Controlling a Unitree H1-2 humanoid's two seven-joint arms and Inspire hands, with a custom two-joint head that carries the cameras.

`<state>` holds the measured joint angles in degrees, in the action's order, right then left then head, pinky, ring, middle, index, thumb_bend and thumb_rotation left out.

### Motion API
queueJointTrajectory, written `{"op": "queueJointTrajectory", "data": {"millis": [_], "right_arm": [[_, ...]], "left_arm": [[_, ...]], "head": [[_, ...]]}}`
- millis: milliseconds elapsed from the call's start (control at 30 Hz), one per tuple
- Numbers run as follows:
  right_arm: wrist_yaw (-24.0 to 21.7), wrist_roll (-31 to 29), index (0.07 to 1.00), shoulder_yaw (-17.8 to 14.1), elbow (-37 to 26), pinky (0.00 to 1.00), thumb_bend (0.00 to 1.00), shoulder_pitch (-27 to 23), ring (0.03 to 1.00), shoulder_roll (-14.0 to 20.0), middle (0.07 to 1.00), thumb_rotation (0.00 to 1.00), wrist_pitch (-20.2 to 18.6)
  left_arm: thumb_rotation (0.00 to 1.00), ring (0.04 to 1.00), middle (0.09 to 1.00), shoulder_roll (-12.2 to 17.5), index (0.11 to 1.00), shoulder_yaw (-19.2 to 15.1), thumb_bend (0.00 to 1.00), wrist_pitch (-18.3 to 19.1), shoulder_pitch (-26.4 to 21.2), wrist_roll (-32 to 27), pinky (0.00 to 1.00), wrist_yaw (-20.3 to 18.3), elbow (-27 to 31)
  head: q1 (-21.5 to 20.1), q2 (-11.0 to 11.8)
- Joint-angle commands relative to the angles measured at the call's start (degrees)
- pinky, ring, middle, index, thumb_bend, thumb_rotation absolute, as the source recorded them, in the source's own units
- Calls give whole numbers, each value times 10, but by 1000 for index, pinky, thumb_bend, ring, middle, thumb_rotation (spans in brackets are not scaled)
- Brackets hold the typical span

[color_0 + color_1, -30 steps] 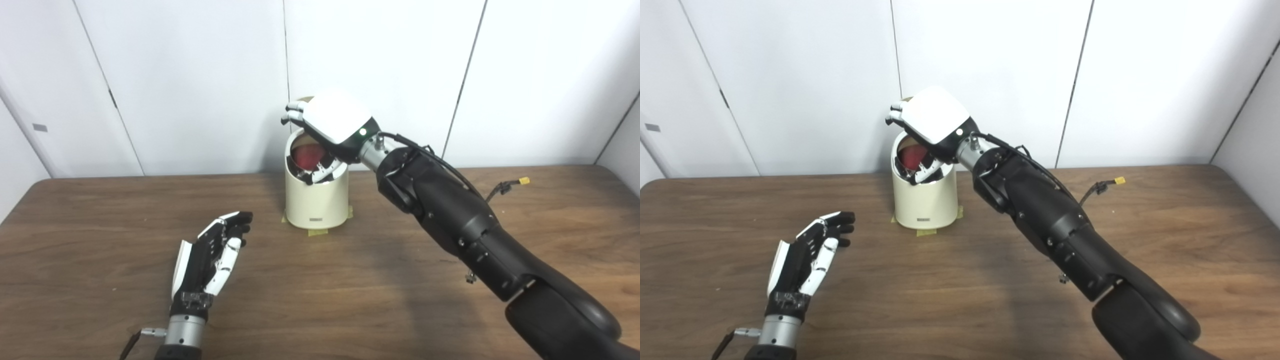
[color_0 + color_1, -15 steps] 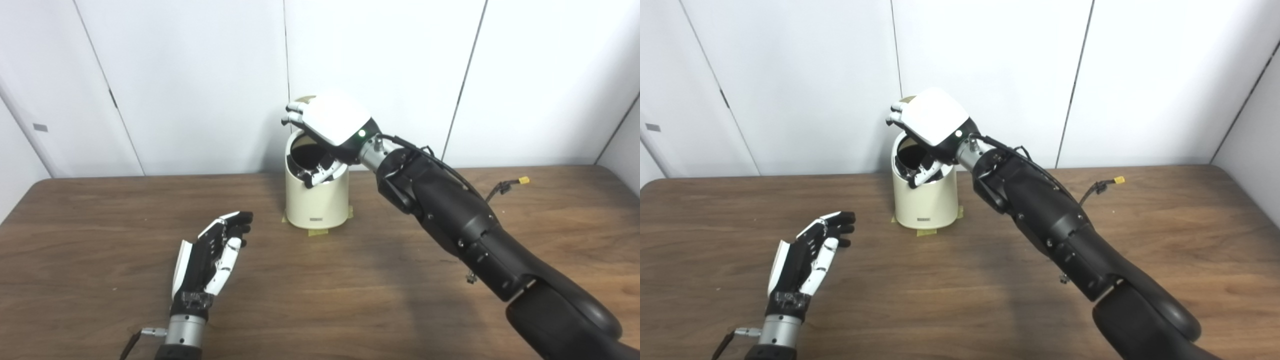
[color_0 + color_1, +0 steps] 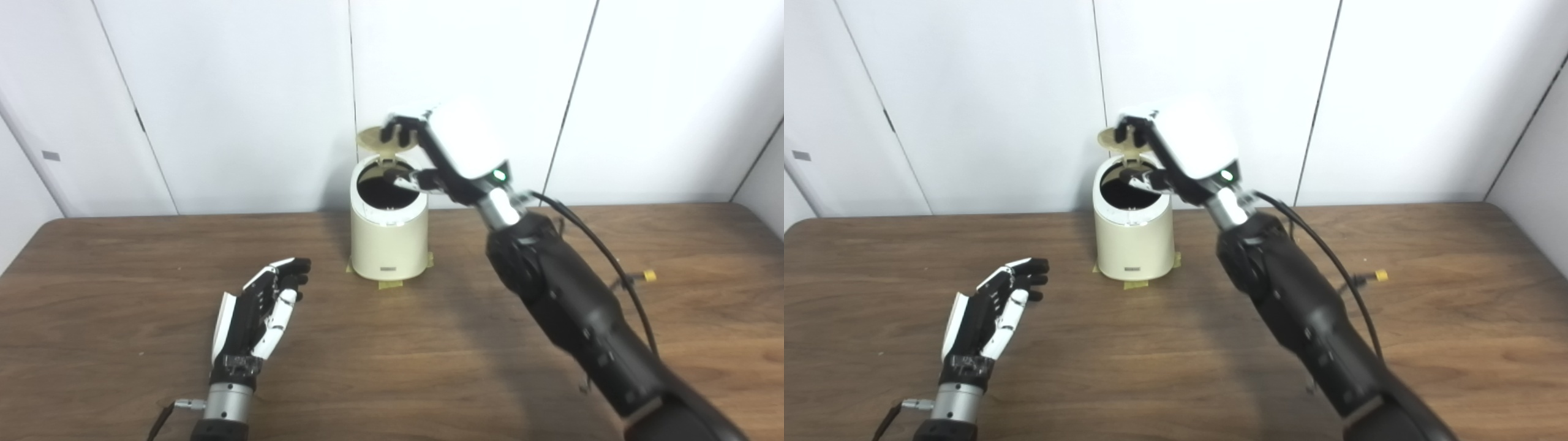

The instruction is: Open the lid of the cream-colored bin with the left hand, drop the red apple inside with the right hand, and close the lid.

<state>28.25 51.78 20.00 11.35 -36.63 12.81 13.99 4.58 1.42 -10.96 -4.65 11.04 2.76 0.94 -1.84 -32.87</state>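
- The cream-coloured cylindrical bin [image 3: 388, 229] stands upper centre on the brown wooden table [image 3: 122, 343], its round lid [image 3: 375, 137] upright behind the dark mouth.
- The red apple is not visible, presumably inside.
- The white-backed right hand [image 3: 432, 153], fingers curled and empty, touches the lid's right edge, nearer than the open, empty left hand [image 3: 260, 309] at lower left.
- The bin's small front label [image 3: 388, 268] is unreadable.

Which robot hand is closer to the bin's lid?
The right robot hand. Its fingertips are right at the raised lid of the cream bin. The left robot hand is held above the table, apart from the bin.
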Motion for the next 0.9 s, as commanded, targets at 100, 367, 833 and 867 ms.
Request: {"op": "queueJointTrajectory", "data": {"millis": [100, 367, 833, 867], "right_arm": [[-110, -160, 727, -18, -56, 561, 685, 72, 694, 41, 758, 526, 68], [-168, -252, 915, -63, -98, 797, 714, 205, 910, 40, 941, 744, 81], [-204, -268, 1000, -100, -82, 969, 742, 266, 997, 26, 1000, 798, 76], [-206, -267, 1000, -101, -80, 972, 759, 265, 999, 24, 1000, 800, 74]], "left_arm": [[707, 697, 709, 3, 687, -3, 294, -19, -6, 14, 623, 15, -10], [724, 686, 704, 9, 679, -7, 289, -21, -9, 18, 615, 21, -13], [769, 732, 751, 34, 726, -12, 335, -14, -16, 19, 654, 8, -8], [778, 734, 757, 37, 737, -12, 338, -7, -19, 26, 656, 7, 1]], "head": [[0, 0], [4, -1], [-7, -3], [-8, -3]]}}
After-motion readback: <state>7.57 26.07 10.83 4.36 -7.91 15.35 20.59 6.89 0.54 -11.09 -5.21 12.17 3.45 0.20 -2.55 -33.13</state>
